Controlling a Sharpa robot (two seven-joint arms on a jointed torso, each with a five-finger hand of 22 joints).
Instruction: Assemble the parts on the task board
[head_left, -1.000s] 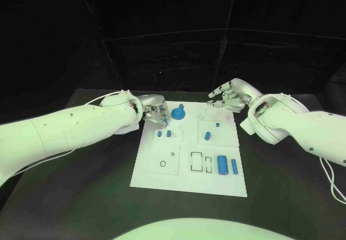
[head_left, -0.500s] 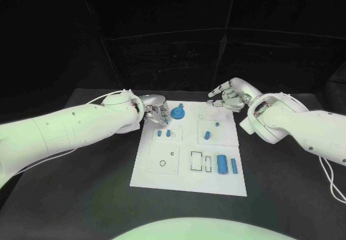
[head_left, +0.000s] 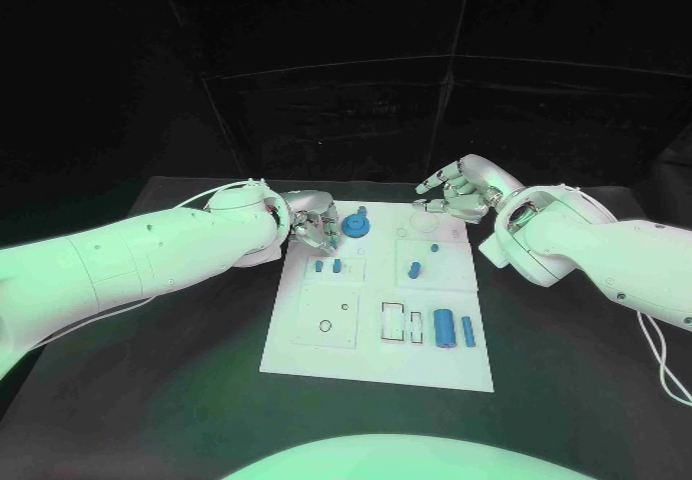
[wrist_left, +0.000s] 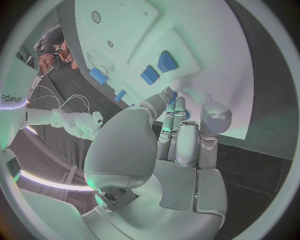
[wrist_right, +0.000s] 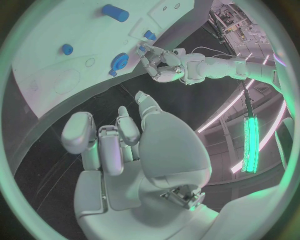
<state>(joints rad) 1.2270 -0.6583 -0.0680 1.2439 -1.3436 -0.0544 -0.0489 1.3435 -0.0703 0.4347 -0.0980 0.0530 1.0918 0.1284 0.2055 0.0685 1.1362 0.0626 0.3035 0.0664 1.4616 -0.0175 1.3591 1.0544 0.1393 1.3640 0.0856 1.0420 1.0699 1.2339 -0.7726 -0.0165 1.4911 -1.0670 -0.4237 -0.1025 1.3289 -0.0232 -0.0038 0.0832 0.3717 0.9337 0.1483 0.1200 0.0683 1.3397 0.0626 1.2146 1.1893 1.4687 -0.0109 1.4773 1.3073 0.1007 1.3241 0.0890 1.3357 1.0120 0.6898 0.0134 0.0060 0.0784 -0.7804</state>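
The white task board (head_left: 378, 352) lies in the middle of the table. My left hand (head_left: 309, 226) hovers over its far left corner and pinches a small blue part (head_left: 327, 223) at its fingertips, just beside a round blue gear-like part (head_left: 356, 228). The same hand (wrist_left: 178, 145) has blue showing between its fingertips (wrist_left: 173, 96), close to two blue pegs (wrist_left: 159, 67). My right hand (head_left: 456, 196) hangs above the board's far right corner, fingers loosely bent and apart, holding nothing. From the right wrist, the left hand (wrist_right: 164, 65) sits next to the gear (wrist_right: 119, 62).
Two short blue pegs (head_left: 327, 267) stand near the left hand. Another blue part (head_left: 415, 269) lies mid-board, and two blue cylinders (head_left: 453, 328) lie near the right edge beside rectangular slots (head_left: 394, 322). Black table (head_left: 159, 380) surrounds the board.
My left hand has barely moved, still pinching the small blue part beside the gear. My right hand has stayed put.
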